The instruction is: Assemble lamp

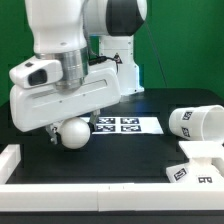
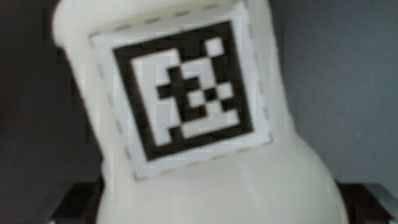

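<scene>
You see the hand (image 1: pixel 66 122) closed on the bulb (image 1: pixel 72 134). The bulb's round head protrudes below the hand, low over the black counter (image 1: pixel 40 160) and just beside the marker board (image 1: pixel 125 124). You cannot tell whether the head touches the counter. In the wrist view, the bulb's tag (image 2: pixel 178 95) fills most of the frame. The shade (image 1: pixel 195 120) lies on its side at the exterior view's right. The base (image 1: pixel 200 160) sits near it, well apart from the bulb.
</scene>
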You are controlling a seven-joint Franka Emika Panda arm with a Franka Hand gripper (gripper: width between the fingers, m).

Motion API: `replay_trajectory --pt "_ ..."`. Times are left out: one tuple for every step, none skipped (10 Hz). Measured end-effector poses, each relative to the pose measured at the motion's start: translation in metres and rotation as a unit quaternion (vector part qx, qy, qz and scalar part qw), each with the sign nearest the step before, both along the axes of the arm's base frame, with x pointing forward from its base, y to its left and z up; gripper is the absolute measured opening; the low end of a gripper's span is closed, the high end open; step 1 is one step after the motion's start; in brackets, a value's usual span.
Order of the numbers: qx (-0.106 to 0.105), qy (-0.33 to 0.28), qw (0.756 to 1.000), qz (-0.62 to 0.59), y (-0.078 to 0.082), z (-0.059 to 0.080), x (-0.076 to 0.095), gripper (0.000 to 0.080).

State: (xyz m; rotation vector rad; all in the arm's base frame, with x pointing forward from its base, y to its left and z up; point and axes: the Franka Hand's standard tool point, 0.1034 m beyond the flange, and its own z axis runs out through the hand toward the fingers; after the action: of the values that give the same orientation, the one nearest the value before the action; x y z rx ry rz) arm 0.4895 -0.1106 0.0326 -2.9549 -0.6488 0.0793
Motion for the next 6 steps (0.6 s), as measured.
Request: replay_trajectory --pt "-0.002 0.002 1.0 -0.018 0.0027 0.0004 0.0011 0.0576" --pt "-0.003 0.004 0.999 -0.042 0.0046 0.0002 0.0013 0.0576" --pt "-0.005 0.007 0.998 -0.066 0.0048 0.0001 0.0013 0.0576" --pt "-0.007 0.01 0.995 -0.099 0.0048 0.0001 0.0012 0.0576" --pt "-0.012 0.01 0.985 -0.17 0.0017 -0.0005 -0.0003 0.0576" --pt "-0.012 0.01 0.972 -0.236 -0.0014 -0.0029 -0.0046 0.0576"
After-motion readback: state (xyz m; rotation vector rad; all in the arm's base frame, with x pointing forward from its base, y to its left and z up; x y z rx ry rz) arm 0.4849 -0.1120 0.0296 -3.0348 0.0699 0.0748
